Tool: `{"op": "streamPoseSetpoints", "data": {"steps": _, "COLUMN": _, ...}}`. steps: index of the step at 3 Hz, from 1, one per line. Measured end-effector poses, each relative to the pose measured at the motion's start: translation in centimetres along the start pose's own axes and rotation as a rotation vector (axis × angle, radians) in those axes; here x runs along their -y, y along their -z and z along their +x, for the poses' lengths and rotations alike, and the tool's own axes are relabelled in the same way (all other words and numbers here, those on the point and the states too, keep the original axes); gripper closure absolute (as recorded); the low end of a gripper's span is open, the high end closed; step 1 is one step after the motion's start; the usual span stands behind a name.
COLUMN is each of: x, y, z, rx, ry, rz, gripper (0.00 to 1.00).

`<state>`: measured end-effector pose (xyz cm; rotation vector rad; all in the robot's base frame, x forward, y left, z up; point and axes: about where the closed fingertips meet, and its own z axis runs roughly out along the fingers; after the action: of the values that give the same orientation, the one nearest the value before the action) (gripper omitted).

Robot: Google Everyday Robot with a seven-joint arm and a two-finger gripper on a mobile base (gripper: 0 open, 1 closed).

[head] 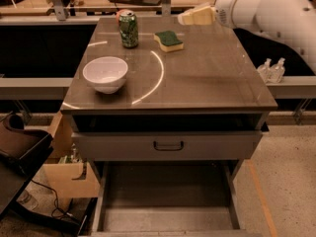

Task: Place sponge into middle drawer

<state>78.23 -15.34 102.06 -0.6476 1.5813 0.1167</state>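
Observation:
The sponge, yellow foam with a dark green top, lies flat at the back of the cabinet top, right of a green can. My gripper, with cream fingers on a white arm, hovers above the back edge of the top, just right of and behind the sponge, not touching it. The middle drawer is pulled out at the bottom of the cabinet; its grey floor is bare. A closed grey drawer front with a black handle sits above it.
A green soda can stands left of the sponge. A white bowl sits at the front left of the top. Two small clear bottles stand on a ledge at the right. A cardboard box is on the floor at the left.

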Motion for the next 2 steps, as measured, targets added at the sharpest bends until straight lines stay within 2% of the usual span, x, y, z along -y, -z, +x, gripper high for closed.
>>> {"op": "streamPoseSetpoints", "data": {"steps": 1, "x": -0.4, "y": -5.4, "z": -0.2, "rx": 0.013, "ry": -0.023, "rz": 0.032, "gripper": 0.00}}
{"op": "streamPoseSetpoints", "data": {"steps": 2, "x": -0.7, "y": -9.6, "z": 0.4, "rx": -0.017, "ry": -0.017, "rz": 0.040, "gripper": 0.00}}
